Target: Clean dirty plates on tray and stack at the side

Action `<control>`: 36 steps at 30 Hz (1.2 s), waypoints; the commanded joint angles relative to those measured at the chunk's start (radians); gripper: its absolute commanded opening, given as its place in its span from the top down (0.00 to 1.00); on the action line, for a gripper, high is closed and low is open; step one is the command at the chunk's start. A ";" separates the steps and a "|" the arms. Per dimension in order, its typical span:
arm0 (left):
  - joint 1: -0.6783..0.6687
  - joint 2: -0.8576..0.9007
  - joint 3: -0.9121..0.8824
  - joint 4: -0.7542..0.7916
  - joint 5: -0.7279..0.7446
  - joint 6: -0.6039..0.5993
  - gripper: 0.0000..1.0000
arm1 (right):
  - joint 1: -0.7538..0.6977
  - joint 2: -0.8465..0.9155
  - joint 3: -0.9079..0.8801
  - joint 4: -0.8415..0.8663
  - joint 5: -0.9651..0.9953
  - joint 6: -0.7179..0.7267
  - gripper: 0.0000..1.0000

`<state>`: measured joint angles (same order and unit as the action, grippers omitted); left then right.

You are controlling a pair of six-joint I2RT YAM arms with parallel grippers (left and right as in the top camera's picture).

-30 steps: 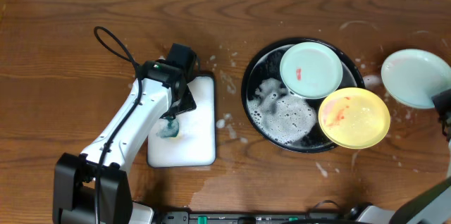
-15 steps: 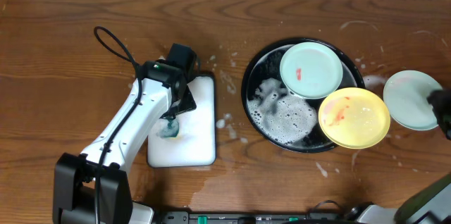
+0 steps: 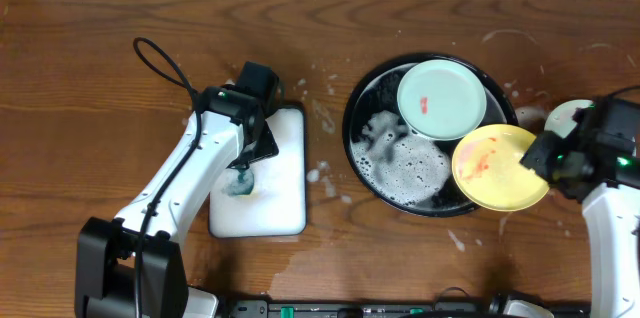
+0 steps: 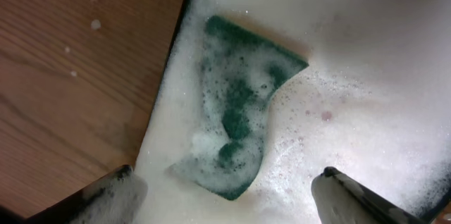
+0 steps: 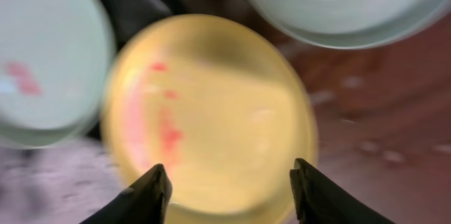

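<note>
The black tray [image 3: 351, 126] holds soapy foam and a mint plate [image 3: 441, 99] with a red smear. A yellow plate [image 3: 495, 168] with red streaks rests on the tray's lower right rim. Another mint plate [image 3: 566, 116] lies on the table to the right, partly hidden by my right arm. My right gripper [image 3: 533, 155] is open at the yellow plate's right edge. In the right wrist view, the right gripper [image 5: 230, 168] hangs over the yellow plate [image 5: 211, 104], with nothing between its fingers. My left gripper [image 4: 226, 173] stands open over a green sponge [image 4: 239, 129].
A white rectangular dish [image 3: 290, 220] full of foam sits left of the tray, with the sponge [image 3: 239, 184] in it. Foam splashes dot the wood around the tray. A black cable loop [image 3: 160, 63] lies at the back left.
My right gripper has opened and let go of the mint plate, which now lies on the table at right. It has then moved left over the yellow plate. The left arm is still.
</note>
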<state>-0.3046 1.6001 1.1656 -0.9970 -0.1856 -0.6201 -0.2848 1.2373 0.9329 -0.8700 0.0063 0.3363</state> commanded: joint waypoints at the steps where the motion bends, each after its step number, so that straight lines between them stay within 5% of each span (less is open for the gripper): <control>1: 0.003 0.003 -0.003 -0.006 -0.002 0.007 0.17 | 0.064 0.014 0.002 -0.008 0.292 0.023 0.46; 19: 0.003 0.003 -0.003 -0.006 -0.002 0.007 0.17 | 0.054 0.282 0.001 -0.018 0.365 0.106 0.49; 24: 0.003 0.003 -0.003 -0.006 -0.002 0.007 0.17 | 0.034 0.287 0.001 -0.032 0.378 0.135 0.72; 32: 0.003 0.003 -0.003 -0.006 -0.002 0.007 0.17 | 0.004 0.287 -0.030 0.043 0.282 0.130 0.62; 36: 0.003 0.003 -0.003 -0.006 -0.002 0.007 0.17 | 0.002 0.287 -0.053 0.100 0.230 0.119 0.76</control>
<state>-0.3046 1.6001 1.1652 -0.9974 -0.1852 -0.6201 -0.2775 1.5223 0.8997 -0.7837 0.2855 0.4522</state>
